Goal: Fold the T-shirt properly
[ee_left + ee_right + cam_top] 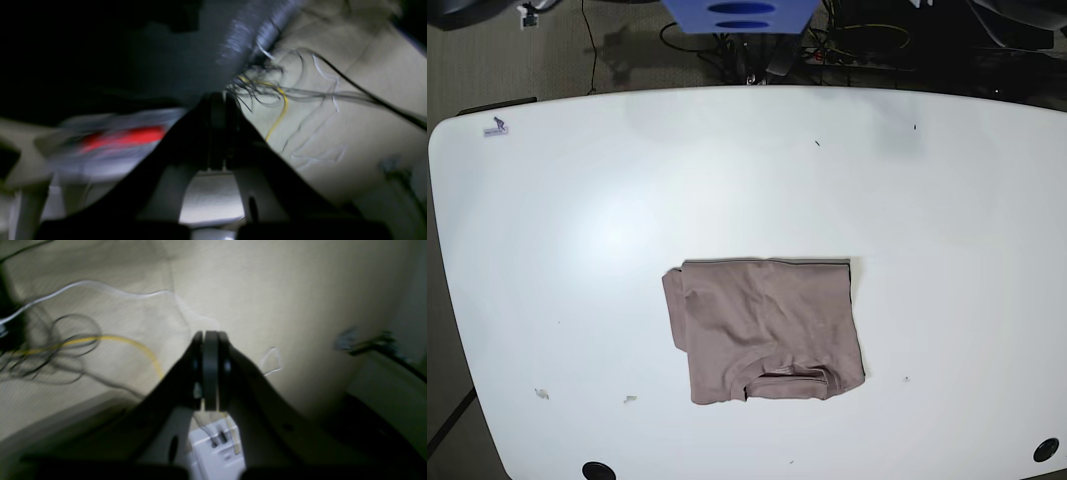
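Note:
The T-shirt (764,327), plain taupe and slightly wrinkled, lies folded into a rough rectangle near the middle of the white table (577,220), with a sleeve or collar fold along its near edge. Parts of both arms show at the top corners of the base view. In the left wrist view my left gripper (217,100) is shut with nothing between its dark fingers, pointing at a beige floor with loose cables. My right gripper (210,340) is likewise shut and empty, over the same kind of floor. The T-shirt appears in neither wrist view.
Loose cables, one of them yellow (279,113), trail over the floor beyond the table. A blurred red-and-grey object (123,138) sits left of the left gripper. A white power strip (217,446) lies under the right gripper. Small specks dot the table's front left (542,394).

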